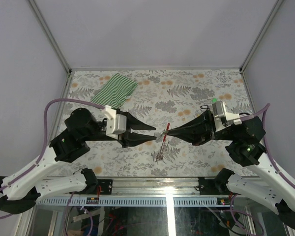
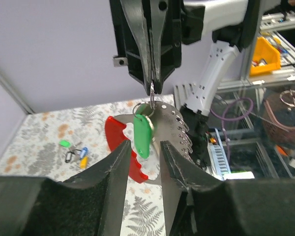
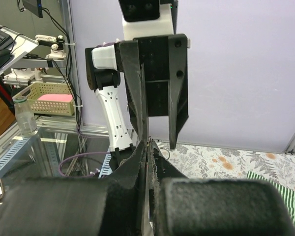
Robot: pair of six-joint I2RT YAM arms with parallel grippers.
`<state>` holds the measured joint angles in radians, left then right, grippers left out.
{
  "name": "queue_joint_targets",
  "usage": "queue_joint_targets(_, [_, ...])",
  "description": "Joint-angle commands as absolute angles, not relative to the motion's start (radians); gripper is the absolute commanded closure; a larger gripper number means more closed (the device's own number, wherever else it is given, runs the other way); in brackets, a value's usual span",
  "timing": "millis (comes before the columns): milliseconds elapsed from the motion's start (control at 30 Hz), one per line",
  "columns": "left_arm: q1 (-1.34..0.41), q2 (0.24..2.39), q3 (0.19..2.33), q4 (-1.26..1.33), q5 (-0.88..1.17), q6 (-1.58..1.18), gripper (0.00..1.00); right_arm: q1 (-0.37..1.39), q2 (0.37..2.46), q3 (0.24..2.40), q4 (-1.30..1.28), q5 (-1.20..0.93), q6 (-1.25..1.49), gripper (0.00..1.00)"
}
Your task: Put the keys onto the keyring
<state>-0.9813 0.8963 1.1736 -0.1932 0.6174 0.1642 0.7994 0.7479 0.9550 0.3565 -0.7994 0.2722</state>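
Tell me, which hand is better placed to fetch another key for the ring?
Left, probably. The left hand is open and free, while the right hand is shut on the keyring, holding it up with a green-tagged key hanging. The loose keys lie on the table.

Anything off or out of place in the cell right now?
Nothing spilled or broken. The striped cloth lies skewed in the far-left corner, away from the work. The keyring dangles from the shut right end effector, and one green-tagged key appears to hang off it.
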Motion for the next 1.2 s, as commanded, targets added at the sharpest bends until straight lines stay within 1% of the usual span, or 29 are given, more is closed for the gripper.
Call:
queue_joint_targets(0, [-0.986,0.823,1.116,-0.001,0.496,0.113,0.68,0.805,0.734,0.977,0.424,-0.753,0.254,1.00])
queue_joint_targets(133, [-0.985,0.809,1.088,0.062,0.518,0.074,0.68,0.805,0.737,0.973,0.436,-0.734,0.256,1.00])
queue_joint_targets(367, [-0.986,0.863,1.078,0.138,0.621,0.007,0.70,0.805,0.747,0.971,0.468,-0.735,0.271,1.00])
queue_joint_targets(800, [-0.985,0.886,1.066,0.202,0.646,-0.020,0.73,0.805,0.755,0.966,0.478,-0.742,0.275,1.00])
queue_joint_targets(1167, [-0.986,0.897,1.063,0.220,0.641,-0.022,0.73,0.805,0.769,0.962,0.467,-0.751,0.265,1.00])
